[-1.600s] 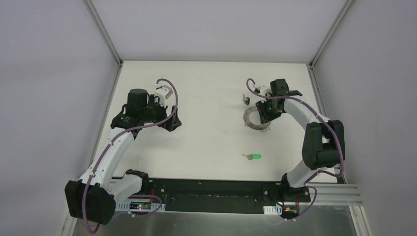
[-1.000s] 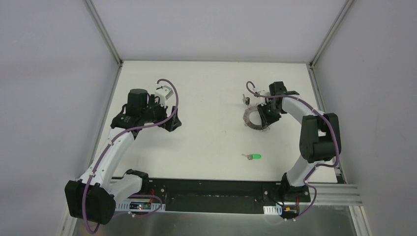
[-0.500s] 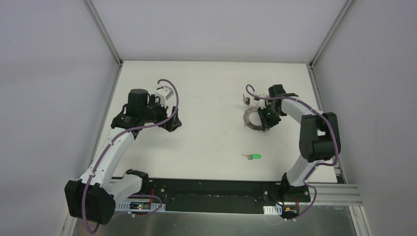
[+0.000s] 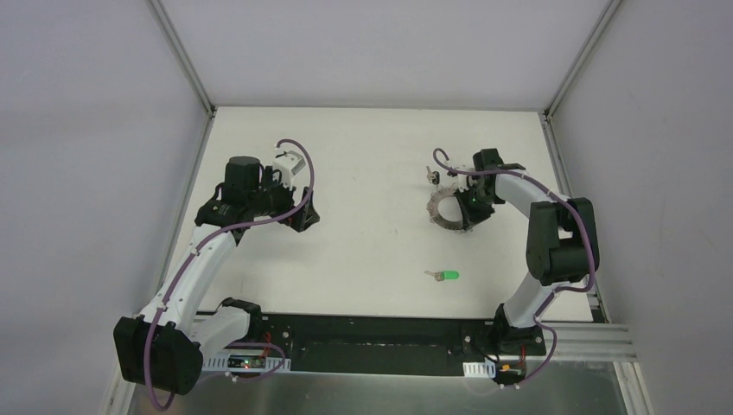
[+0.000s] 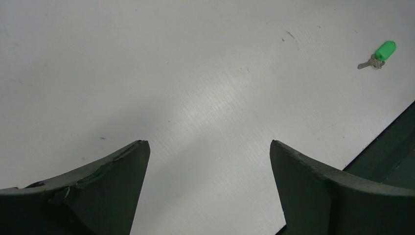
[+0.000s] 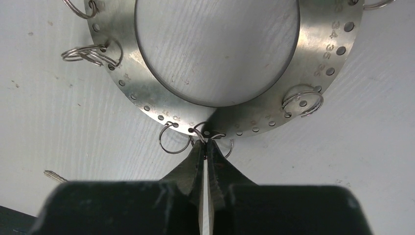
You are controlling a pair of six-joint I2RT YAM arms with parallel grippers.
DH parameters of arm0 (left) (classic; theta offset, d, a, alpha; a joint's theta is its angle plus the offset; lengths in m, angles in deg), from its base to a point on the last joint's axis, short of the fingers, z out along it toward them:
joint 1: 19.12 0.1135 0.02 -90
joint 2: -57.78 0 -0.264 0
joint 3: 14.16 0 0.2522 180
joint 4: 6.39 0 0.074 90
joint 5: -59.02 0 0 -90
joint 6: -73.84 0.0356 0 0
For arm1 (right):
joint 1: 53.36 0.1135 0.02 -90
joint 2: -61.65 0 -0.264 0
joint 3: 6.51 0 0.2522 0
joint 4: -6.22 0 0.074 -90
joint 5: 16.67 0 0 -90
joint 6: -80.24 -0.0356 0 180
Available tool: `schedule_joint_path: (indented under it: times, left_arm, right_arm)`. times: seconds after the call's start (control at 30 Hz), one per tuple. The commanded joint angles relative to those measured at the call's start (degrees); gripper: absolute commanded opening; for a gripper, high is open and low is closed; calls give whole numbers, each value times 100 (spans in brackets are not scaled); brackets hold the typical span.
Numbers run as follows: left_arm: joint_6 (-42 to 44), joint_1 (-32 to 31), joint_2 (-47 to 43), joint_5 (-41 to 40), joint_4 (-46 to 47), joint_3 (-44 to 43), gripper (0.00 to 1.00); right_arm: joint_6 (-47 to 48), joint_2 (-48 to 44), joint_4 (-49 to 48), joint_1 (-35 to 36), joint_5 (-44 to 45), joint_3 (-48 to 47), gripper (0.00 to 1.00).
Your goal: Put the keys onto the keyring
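- From the top external view: keyring (image 4: pixel 442 210) flat on the white table (image 4: pixel 363 173), in the far right part.
- Right gripper (image 4: pixel 464 216) down at the ring's near right rim, touching or just over it; jaw gap too small to judge from here.
- Left gripper (image 4: pixel 298 209) well apart on the table's left side, above bare surface, nothing in it.
- Green key (image 4: pixel 447 276) alone on the table, nearer the bases than the ring; dark-headed key (image 4: pixel 430 176) just beyond the ring's far left edge.
- From the left wrist view: left gripper (image 5: pixel 208 144) spread wide, only bare table (image 5: pixel 195 73) between its fingers (image 5: pixel 117 171), holding nothing.
- Green key (image 5: pixel 379 55) small at the upper right, blade pointing left, well away from the fingers.
- From the right wrist view: right gripper (image 6: pixel 205 143) closed tight, the two tips pressed together right at the keyring's (image 6: pixel 147 98) near rim.
- Tips meeting on a small wire loop (image 6: pixel 219 138) threaded through a rim hole; cannot tell for sure whether the wire is pinched.
- More wire loops (image 6: pixel 303 103) spaced around the rim, stamped numbers beside the holes.
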Motion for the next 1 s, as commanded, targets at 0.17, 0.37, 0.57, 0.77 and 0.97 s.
schedule_joint_path:
  times: [0.17,0.37,0.57,0.77,0.97]
  left_arm:
    - [30,-72,-86,112,45,-184,97]
    - [12,-123,-73,112,104,-192,97]
    - [91,-232,11,102,116,-348,98]
    - [122,-381,121,59,107,-466,98]
    - [164,-497,98,-3,133,-387,98]
  right_arm:
    - [179,-543,613,-41,-483,-449,0]
    - [428,-845,808,31,-856,-570,0]
    - [651,-1009,975,257,-1064,-597,0]
    - [421,-684,827,328,-748,-457,0]
    - [389,-354,866,329,-759,-172,0]
